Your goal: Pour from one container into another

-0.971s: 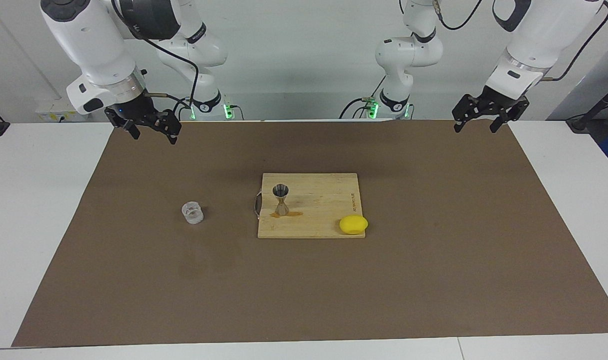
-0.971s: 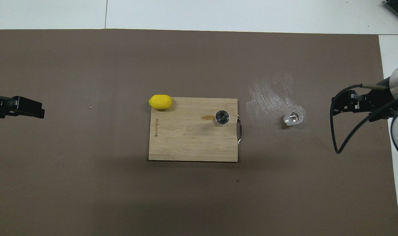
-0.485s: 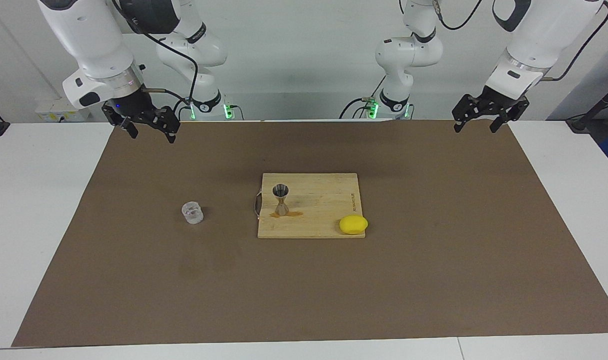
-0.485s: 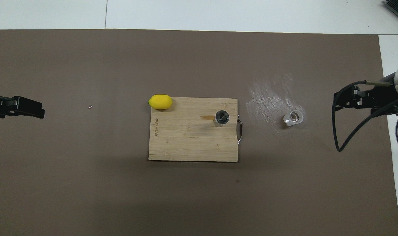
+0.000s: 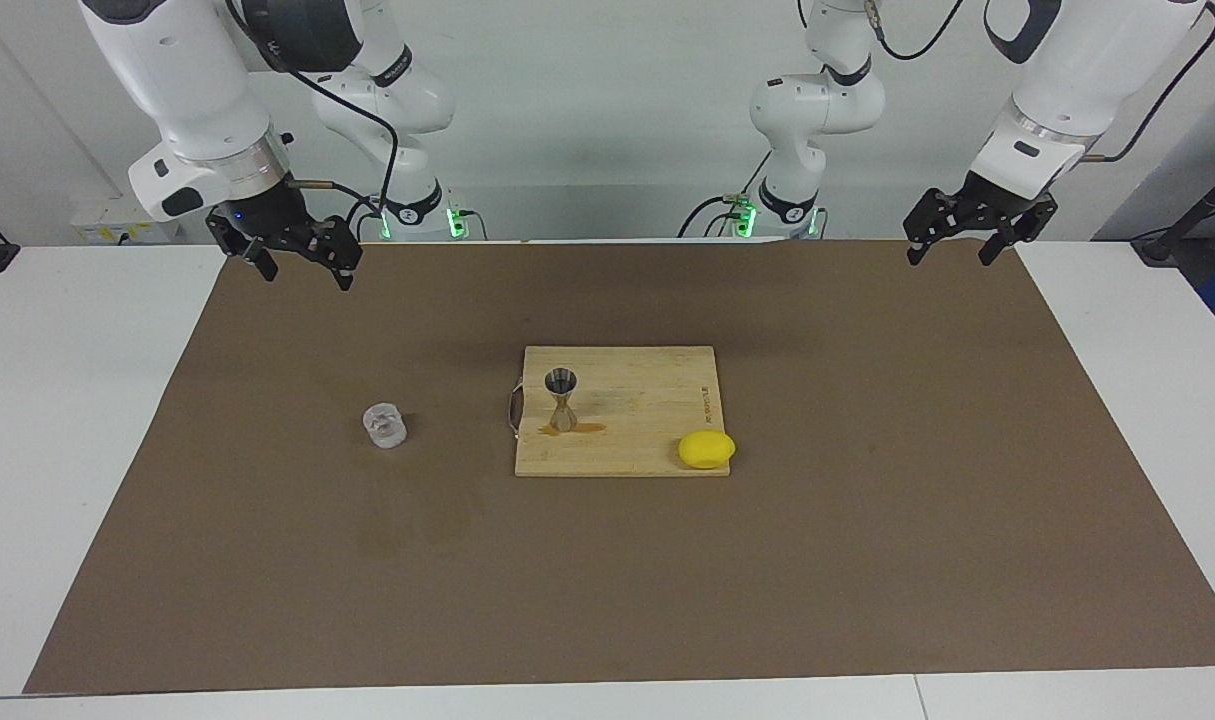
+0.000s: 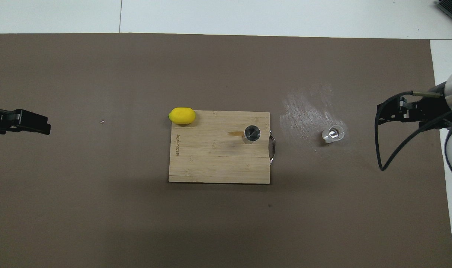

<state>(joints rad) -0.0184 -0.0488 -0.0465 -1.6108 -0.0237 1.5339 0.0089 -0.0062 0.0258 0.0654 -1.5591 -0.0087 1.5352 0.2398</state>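
Seemingly we have poured already: amber spill (image 5: 573, 428) by the jigger (image 5: 561, 398) at centre frame, tumbler (image 5: 385, 425) set down mid-left, right gripper (image 5: 297, 262) upper left and left gripper (image 5: 957, 244) upper right both spread, empty.

A yellow lemon (image 5: 706, 449) sits on a pale, grained bamboo cutting board (image 5: 657, 400), with a shiny steel jigger (image 5: 561, 398) and an amber smear. The tumbler (image 5: 385, 425) is clear glass; the mat (image 5: 867, 560) is plain brown.

A robotics lab: four white robot arms (image 5: 207, 100) stand bolted at a white table (image 5: 67, 400) covered by a brown mat (image 5: 867, 500), with cables (image 5: 377, 130), green status lights (image 5: 454, 222) and bare grey walls.
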